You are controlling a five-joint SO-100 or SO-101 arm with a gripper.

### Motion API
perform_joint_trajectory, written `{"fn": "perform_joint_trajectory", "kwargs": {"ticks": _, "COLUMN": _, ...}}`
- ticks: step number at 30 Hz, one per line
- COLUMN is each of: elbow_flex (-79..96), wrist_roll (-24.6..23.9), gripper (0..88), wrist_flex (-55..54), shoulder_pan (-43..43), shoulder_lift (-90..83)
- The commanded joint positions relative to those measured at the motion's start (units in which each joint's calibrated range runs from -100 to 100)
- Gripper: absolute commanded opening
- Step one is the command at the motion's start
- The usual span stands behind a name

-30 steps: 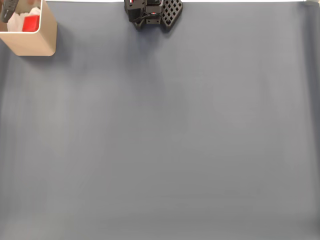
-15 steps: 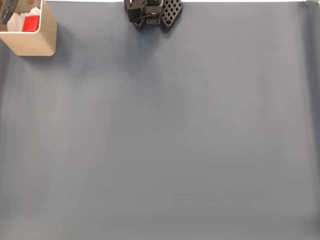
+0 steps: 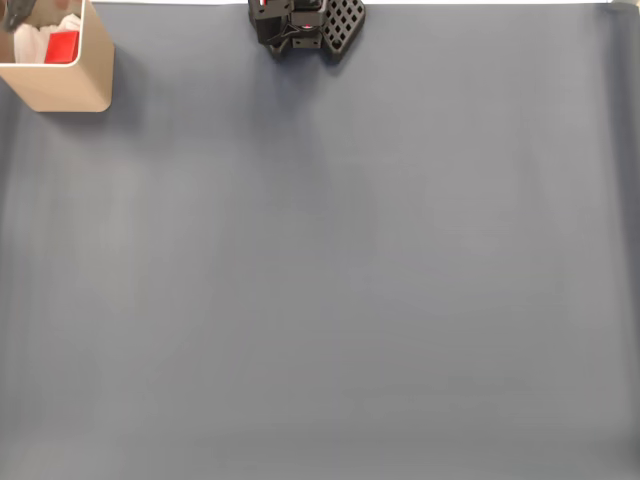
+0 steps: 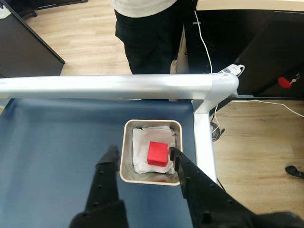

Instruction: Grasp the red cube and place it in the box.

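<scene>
Since a second ago, in the fixed view, the dark gripper tip over the box's top-left corner has pulled back almost out of frame, while the red cube has stayed put inside the box.

We go left to right in the wrist view. The gripper enters from the bottom edge, its jaws wide apart and holding nothing: the left finger sits over the blue mat just left of the box, and the right finger overlaps the box's right wall. Between and just ahead of the fingertips lies the box, with the red cube resting on the white paper inside it, closer to the right finger. Beyond the box runs the silver frame rail, and past that stands a person on the wooden floor.

We judge the placing done and the retreat under way. The risk from here is the right finger: it looks close to the box wall, so a sideways swing before lifting clear could nudge or tip the light box and spill the cube. A low pass could also snag the paper.

We count one cube, one box, two grippers, one person.
</scene>
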Motion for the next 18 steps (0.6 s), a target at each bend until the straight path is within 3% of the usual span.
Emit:
{"fn": "perform_joint_trajectory", "kwargs": {"ticks": 1, "elbow_flex": -0.6, "wrist_roll": -0.2, "gripper": 6.5, "wrist_flex": -1.1, "shoulder_pan": 0.6, "shoulder_lift": -2.5}}
{"fn": "perform_joint_trajectory", "kwargs": {"ticks": 4, "elbow_flex": -0.2, "wrist_roll": -0.2, "gripper": 0.2, "wrist_flex": -1.2, "shoulder_pan": 0.5, "shoulder_lift": -2.8}}
{"fn": "perform_joint_trajectory", "kwargs": {"ticks": 18, "elbow_flex": -4.4, "wrist_roll": -0.1, "gripper": 0.0, "wrist_flex": -1.2, "shoulder_pan": -4.5, "shoulder_lift": 0.8}}
